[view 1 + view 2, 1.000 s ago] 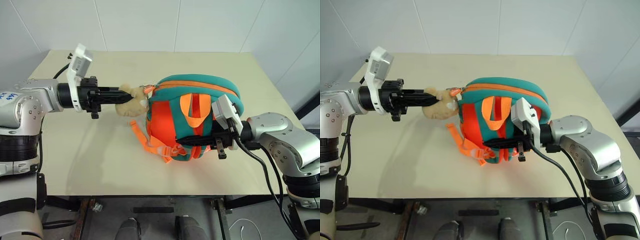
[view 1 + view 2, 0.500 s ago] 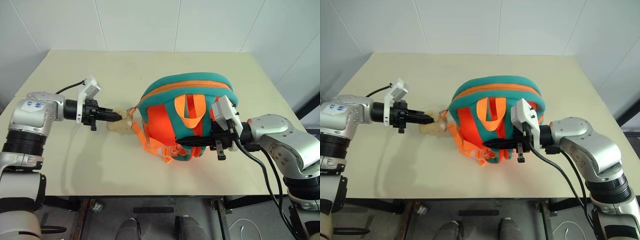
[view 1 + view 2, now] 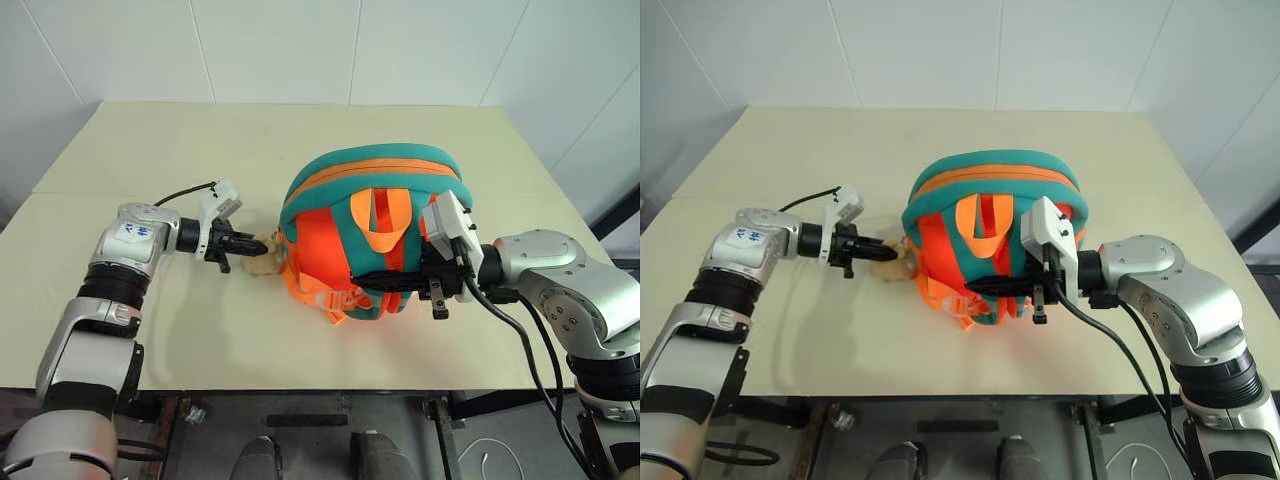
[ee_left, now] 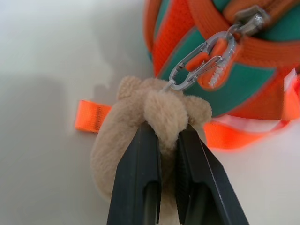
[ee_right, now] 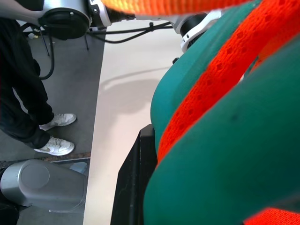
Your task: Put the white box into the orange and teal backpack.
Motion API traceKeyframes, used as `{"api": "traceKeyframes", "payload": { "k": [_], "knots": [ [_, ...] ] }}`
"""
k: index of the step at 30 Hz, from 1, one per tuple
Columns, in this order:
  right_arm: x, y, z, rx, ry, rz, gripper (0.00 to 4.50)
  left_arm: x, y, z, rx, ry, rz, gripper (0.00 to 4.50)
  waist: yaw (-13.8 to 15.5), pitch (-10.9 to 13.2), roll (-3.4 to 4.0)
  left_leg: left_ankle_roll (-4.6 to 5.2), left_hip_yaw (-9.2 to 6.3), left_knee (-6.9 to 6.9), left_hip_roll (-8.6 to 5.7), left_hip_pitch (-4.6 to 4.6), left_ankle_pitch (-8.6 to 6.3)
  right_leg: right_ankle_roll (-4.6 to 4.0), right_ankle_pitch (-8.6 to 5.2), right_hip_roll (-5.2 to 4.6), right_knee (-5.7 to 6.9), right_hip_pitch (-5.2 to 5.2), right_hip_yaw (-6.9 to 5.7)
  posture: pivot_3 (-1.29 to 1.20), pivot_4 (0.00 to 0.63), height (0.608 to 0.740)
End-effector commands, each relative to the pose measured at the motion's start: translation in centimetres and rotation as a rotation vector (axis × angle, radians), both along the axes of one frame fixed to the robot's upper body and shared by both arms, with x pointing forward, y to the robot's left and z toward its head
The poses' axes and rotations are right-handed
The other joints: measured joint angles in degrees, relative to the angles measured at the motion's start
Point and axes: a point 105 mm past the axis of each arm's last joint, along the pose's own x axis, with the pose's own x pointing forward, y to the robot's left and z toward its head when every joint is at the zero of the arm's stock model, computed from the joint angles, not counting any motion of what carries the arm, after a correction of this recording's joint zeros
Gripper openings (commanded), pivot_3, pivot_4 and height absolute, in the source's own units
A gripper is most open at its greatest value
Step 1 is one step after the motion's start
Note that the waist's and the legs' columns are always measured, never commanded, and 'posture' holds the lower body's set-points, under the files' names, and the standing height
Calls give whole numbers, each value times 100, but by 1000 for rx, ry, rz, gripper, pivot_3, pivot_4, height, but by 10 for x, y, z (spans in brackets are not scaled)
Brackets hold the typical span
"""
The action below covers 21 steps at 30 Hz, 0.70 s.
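With the left tool [image 4: 166, 140] clenched on the plush toy [image 4: 140, 140] and the right tool [image 3: 385, 281] pinching the orange and teal backpack [image 3: 375, 200] strap, we should steady the bag on the bench [image 3: 200, 330] gently, not tugging the clip [image 4: 197, 63].

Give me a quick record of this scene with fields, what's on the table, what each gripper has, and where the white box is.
surface: beige table
backpack: orange and teal backpack standing near the table's middle, zip closed along its top
plush toy: tan plush toy clipped to the zip pull by a silver carabiner, lying on the table at the backpack's left
left gripper: shut on the plush toy
right gripper: shut on a teal and orange strap at the backpack's front
white box: cannot tell where it is
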Motion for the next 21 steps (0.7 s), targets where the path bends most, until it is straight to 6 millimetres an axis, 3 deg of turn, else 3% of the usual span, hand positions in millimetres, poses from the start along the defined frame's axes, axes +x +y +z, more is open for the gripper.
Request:
{"api": "traceKeyframes", "payload": {
  "k": [1, 7, 11, 13, 21],
  "knots": [
    [3, -16, 4, -43, 2, -91, 924, 5, 15, 17, -70, -30, 72, 844, -1, 0, 0, 1, 0, 0, 0, -1, 1, -1, 3, 0, -1, -1, 0, 0, 150, 740],
    [2, -36, 9, -74, -13, -168, 2955, -9, 28, 32, -152, -38, 52, 2748, -26, 0, 0, 1, 2, -16, 1, -2, 1, -1, 3, 2, -6, -8, 1, 0, 150, 740],
    [2, -63, 15, -129, -30, -277, 4347, -25, 44, 47, -209, -112, 56, 4004, -7, 0, 0, 0, 2, -23, 3, -6, 1, -2, 2, 1, -14, -10, 0, 0, 150, 740],
    [5, -80, 18, -163, -49, -348, 4500, -33, 54, 52, -216, -159, 71, 4471, -1, 0, 0, 2, 6, -22, 2, -7, -1, -2, 2, -4, -23, -8, 0, 0, 150, 740],
    [20, -160, 31, -283, -115, -586, 4500, -50, 90, 68, -224, -352, 153, 4471, -2, 0, 0, 5, 9, -14, -1, -2, -2, -3, 2, -7, -22, 0, 0, 0, 150, 740]
  ]
}}
